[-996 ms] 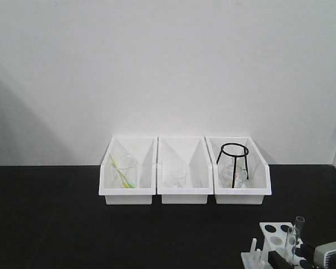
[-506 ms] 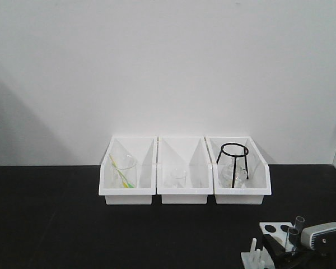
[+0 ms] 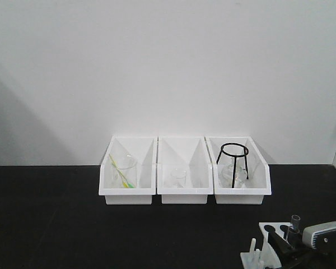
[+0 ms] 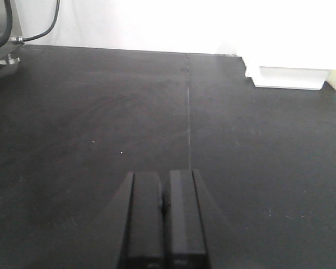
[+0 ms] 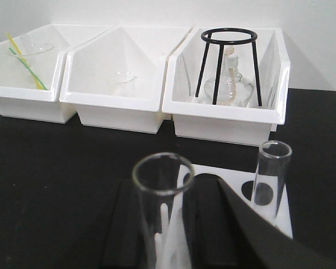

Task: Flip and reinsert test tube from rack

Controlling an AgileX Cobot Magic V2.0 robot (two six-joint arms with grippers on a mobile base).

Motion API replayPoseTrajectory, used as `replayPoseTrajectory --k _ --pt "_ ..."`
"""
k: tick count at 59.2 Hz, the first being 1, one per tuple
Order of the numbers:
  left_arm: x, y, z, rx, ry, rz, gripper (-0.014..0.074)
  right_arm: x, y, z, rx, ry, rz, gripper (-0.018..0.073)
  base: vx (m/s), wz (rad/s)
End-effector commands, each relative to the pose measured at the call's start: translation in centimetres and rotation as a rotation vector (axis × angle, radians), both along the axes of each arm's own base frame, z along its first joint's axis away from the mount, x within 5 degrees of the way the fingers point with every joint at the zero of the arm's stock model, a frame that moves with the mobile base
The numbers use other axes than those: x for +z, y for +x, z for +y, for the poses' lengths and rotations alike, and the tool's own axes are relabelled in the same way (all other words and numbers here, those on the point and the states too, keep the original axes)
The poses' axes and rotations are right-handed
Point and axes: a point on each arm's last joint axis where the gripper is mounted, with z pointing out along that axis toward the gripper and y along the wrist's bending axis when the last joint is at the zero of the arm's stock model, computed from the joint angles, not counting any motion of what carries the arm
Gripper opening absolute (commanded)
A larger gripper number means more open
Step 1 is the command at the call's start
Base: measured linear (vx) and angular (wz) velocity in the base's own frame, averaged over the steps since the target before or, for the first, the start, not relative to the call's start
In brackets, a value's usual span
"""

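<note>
Right wrist view: the test tube (image 5: 159, 216) stands upright, mouth up, at the near edge of the rack (image 5: 284, 204); a second tube (image 5: 270, 174) sits in a rack hole further back.
Right gripper (image 5: 163, 193): jaws lie against both sides of the test tube, seemingly clamped, though contact is hard to confirm.
Left gripper (image 4: 163, 179): fingers pressed together, holding nothing, away from the rack.
Handling: thin glass, so light, stiff, slippery and breakable; a gentle grip at mid-length is likely best for flipping.
Bins behind the rack: left bin (image 5: 22, 92) holds a beaker (image 5: 33, 45) with yellow-green straws (image 5: 25, 64); middle bin (image 5: 115, 109) a small glass beaker (image 5: 123, 75); right bin (image 5: 224, 120) a black tripod (image 5: 229, 61) over a flask (image 5: 229, 87).
</note>
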Motion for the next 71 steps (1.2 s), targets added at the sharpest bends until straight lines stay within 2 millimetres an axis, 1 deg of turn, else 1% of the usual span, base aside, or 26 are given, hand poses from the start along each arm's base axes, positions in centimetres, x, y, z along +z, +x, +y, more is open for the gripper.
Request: replayPoseTrajectory --k 1,13,25,38,46,49,54,71 --pt "0.8 0.1 -0.1 -0.011 0.003 -0.097 -0.0006 2.9 0.2 0.0 0.007 0.027 -0.16 0.0046 0.0 0.0" --pt "0.8 0.1 -0.1 -0.011 0.003 -0.097 -0.0006 5.5 -0.9 -0.2 -0.009 0.016 -0.19 0.0046 0.0 0.0" --pt "0.8 0.1 -0.1 -0.011 0.003 -0.097 -0.0006 9.1 -1.7 -0.4 -0.02 0.009 -0.21 0.0048 0.0 0.0" --pt "0.8 0.1 -0.1 -0.011 0.003 -0.097 -0.0006 13.9 -2.0 -0.7 -0.044 -0.043 -0.249 0.0048 0.0 0.0" --pt "0.8 0.1 -0.1 -0.011 0.003 -0.097 -0.0006 15.9 -2.3 -0.8 -0.061 -0.05 -0.281 0.005 0.0 0.0" --pt "0.8 0.1 -0.1 -0.011 0.003 -0.097 -0.0006 16.3 -2.3 -0.9 -0.065 -0.052 -0.285 0.005 0.0 0.0" --pt "0.8 0.1 -0.1 -0.011 0.003 -0.097 -0.0006 16.4 -2.3 -0.8 -0.056 -0.079 -0.288 0.0051 0.0 0.0" --pt "0.8 0.1 -0.1 -0.011 0.003 -0.097 -0.0006 15.5 -2.4 -0.3 0.052 -0.381 -0.254 0.0057 0.0 0.0"
